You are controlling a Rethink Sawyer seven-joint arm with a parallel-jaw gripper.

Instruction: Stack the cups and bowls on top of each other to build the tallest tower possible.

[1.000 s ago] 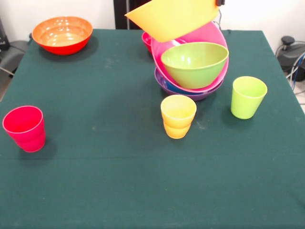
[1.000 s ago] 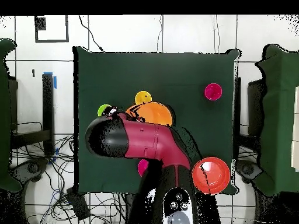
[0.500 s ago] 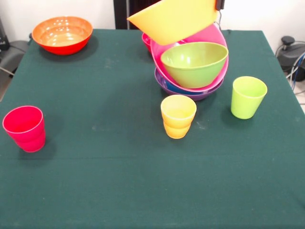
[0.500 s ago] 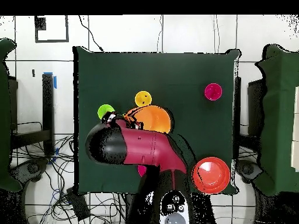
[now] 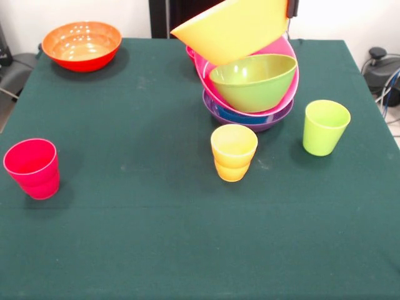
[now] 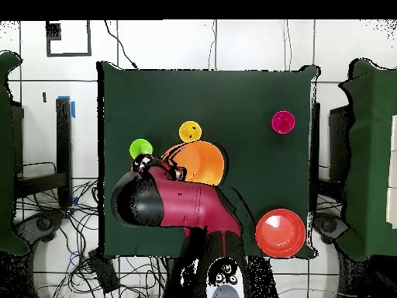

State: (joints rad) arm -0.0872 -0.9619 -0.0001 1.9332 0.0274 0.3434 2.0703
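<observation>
Several nested bowls made the tower point(image 5: 250, 94) at twelve o'clock on the table point(image 5: 156, 237); the light orange bowl point(image 5: 231, 28) hung tilted above it. The gripper point(image 5: 290, 7) pinched its rim. Glossy, light plastic would slip; the rim seemed the best hold. The yellow cup point(image 5: 234, 152) stood just beside the tower, the lime green cup point(image 5: 325, 127) near it.

Dark green cloth covers the surface point(image 5: 125, 237). White wall point(image 5: 75, 12) behind, w/ a dark panel point(image 5: 164, 15). Overhead: white tiled floor point(image 6: 248, 46), tangled cables point(image 6: 70, 264) at lower left.
</observation>
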